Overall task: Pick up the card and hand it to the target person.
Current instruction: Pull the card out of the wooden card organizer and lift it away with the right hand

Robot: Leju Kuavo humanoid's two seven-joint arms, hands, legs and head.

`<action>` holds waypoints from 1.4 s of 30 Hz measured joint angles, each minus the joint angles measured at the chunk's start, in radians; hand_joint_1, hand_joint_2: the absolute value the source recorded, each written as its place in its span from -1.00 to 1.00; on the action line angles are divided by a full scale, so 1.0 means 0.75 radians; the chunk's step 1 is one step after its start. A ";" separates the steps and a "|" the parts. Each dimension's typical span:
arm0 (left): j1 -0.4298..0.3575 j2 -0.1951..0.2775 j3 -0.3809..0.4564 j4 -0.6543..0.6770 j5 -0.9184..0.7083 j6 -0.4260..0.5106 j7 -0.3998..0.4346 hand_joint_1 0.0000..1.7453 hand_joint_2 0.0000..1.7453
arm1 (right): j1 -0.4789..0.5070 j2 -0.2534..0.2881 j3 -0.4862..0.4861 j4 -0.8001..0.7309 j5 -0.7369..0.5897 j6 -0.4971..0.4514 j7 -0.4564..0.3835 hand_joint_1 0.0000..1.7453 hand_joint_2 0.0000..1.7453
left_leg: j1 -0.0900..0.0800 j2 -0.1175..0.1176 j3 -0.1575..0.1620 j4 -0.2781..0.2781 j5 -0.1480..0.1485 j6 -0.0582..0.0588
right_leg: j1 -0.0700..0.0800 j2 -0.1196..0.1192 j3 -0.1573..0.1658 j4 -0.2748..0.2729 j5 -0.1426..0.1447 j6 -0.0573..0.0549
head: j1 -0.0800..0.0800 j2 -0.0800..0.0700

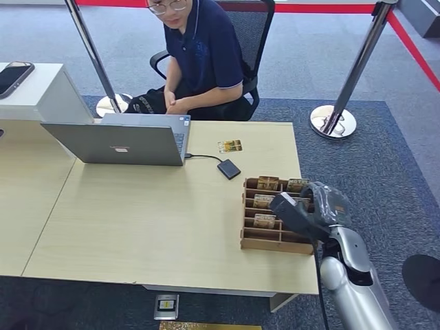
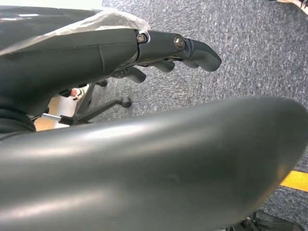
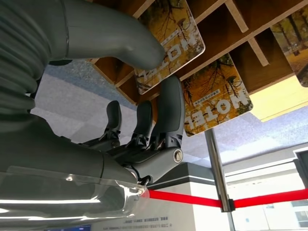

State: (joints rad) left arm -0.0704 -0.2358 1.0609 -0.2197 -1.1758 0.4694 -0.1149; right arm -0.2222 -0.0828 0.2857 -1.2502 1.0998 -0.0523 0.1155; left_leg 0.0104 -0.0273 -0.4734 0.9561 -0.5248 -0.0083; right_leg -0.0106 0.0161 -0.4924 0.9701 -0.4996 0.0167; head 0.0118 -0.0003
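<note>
Office-style reception or hotel front-desk setup: light wood surface (image 1: 155, 220) with open laptop (image 1: 122, 141), person (image 1: 199, 55) seated on a mesh office chair (image 1: 249, 27), grey carpet (image 1: 311, 62). Chrome stanchions (image 1: 358, 62) with red belt (image 1: 332, 8) fence the area. Wooden slotted rack (image 1: 259, 237) holds cards (image 3: 214, 94) printed "HOTEL".

Counter: pale wood-look counter (image 1: 155, 213), smooth and matt.
Rack: brown slotted cardboard-like rack (image 1: 248, 237), dull and unpolished.
Card: glossy printed yellow hotel card (image 3: 171, 36), smooth.
Right robot hand (image 3: 145, 120): dark grey matt plastic fingers (image 3: 171, 110), ribbed cover, clear film wrap.
Arm: silver arm shell (image 1: 358, 289), smooth satin sheen.
Floor: grey carpet (image 1: 322, 62), rough pile.
Post: polished chrome barrier post (image 1: 358, 62).
</note>
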 joint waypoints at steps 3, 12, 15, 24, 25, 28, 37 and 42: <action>0.000 0.000 0.000 0.000 -0.002 -0.003 -0.004 -1.00 -1.00 | 0.000 0.000 0.000 0.000 0.000 -0.004 -0.002 0.31 1.00 | 0.000 0.000 0.000 0.000 0.000 0.000 | 0.000 0.000 0.000 0.000 0.000 0.000 | 0.000 0.000; 0.000 0.002 -0.001 0.000 -0.007 -0.007 -0.004 -1.00 -1.00 | 0.010 0.001 0.006 -0.001 0.000 -0.015 -0.003 0.33 1.00 | 0.000 0.000 0.000 0.000 0.000 0.000 | 0.000 0.000 0.000 0.000 0.000 0.000 | 0.000 0.000; 0.000 0.002 -0.001 0.000 0.000 -0.004 0.000 -1.00 -1.00 | 0.006 0.001 0.010 0.002 0.001 -0.012 -0.005 0.34 1.00 | 0.000 0.000 0.001 0.000 0.000 0.000 | 0.000 0.000 0.000 0.000 0.001 -0.001 | 0.000 0.000; -0.001 0.002 0.000 0.000 0.009 0.008 0.008 -1.00 -1.00 | -0.033 0.002 0.048 0.046 -0.008 -0.004 -0.030 0.34 1.00 | 0.000 0.000 0.001 0.000 0.001 -0.001 | 0.000 0.000 0.000 0.000 0.002 -0.002 | 0.000 0.000; -0.001 0.002 0.000 0.000 0.009 0.008 0.010 -1.00 -1.00 | -0.036 0.003 0.054 0.053 -0.010 -0.005 -0.032 0.35 1.00 | 0.000 0.000 0.001 0.000 0.001 -0.001 | 0.000 0.000 0.000 0.000 0.002 -0.002 | 0.000 0.000; -0.001 0.002 0.000 0.000 0.003 0.009 0.011 -1.00 -1.00 | -0.040 0.008 0.071 0.069 -0.012 -0.014 -0.029 0.37 1.00 | 0.000 0.000 0.001 0.000 0.002 -0.001 | 0.000 0.000 0.000 0.000 0.003 -0.002 | 0.000 0.000; -0.001 0.002 -0.001 0.000 -0.020 0.003 0.011 -1.00 -1.00 | -0.027 0.010 0.089 0.076 -0.001 -0.046 0.000 0.47 1.00 | 0.000 0.000 0.002 0.000 0.002 -0.001 | 0.000 0.000 0.001 0.000 0.003 -0.001 | 0.000 0.000; -0.001 0.002 -0.006 0.000 -0.026 -0.003 0.014 -1.00 -1.00 | -0.009 0.010 0.090 0.058 0.008 -0.055 0.013 0.47 1.00 | 0.000 0.000 0.003 0.000 0.002 -0.001 | 0.000 0.000 0.002 0.000 0.003 -0.001 | 0.000 0.000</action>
State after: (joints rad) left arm -0.0710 -0.2344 1.0564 -0.2197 -1.1956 0.4674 -0.1046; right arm -0.2290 -0.0752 0.3532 -1.2070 1.1057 -0.0936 0.1253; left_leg 0.0106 -0.0270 -0.4709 0.9562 -0.5232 -0.0087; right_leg -0.0103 0.0161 -0.4907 0.9698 -0.4973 0.0157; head 0.0118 -0.0004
